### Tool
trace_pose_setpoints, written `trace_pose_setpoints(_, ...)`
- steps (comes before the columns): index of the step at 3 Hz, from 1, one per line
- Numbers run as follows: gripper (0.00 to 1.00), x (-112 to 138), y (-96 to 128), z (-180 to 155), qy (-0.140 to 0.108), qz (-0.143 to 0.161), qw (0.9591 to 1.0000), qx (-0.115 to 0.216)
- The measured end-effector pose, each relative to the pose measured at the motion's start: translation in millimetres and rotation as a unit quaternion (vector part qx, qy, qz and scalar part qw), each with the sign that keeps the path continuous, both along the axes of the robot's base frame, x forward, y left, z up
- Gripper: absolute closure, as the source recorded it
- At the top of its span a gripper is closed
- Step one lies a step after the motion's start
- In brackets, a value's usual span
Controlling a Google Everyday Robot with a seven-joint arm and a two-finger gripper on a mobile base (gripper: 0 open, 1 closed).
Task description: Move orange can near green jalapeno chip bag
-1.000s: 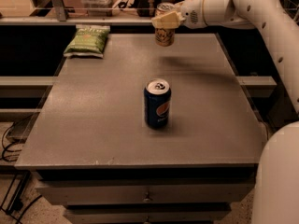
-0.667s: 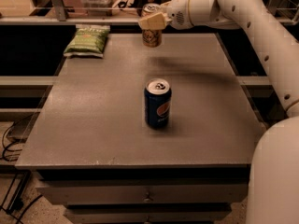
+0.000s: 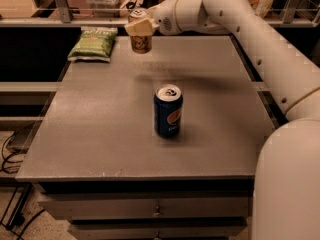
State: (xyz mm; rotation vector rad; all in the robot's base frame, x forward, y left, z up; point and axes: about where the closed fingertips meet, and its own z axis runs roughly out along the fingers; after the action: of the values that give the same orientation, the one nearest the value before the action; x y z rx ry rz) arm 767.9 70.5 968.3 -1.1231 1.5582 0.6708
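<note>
The orange can is held upright in my gripper, which is shut on it, at the far side of the grey table. The can hangs a little above the table top, just right of the green jalapeno chip bag. The bag lies flat at the table's far left corner. A small gap shows between the can and the bag. My white arm reaches in from the right.
A dark blue can with a round logo stands upright near the table's middle. A shelf with rails and clutter runs behind the table. Drawers sit under the table's front edge. Cables lie on the floor at lower left.
My gripper has carried the orange can leftward along the far side of the table, closer to the chip bag. The blue can and bag have not moved.
</note>
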Motion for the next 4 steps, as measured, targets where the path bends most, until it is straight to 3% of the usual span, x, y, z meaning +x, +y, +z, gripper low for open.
trace_pose_setpoints(2,0.58,11.8,48.2,-31.6,0.031,-0.023,0.9990,0.021)
trace_pose_setpoints(4,0.12,22.8,54.1,-59.7,0.059,-0.076,0.9951,0.024)
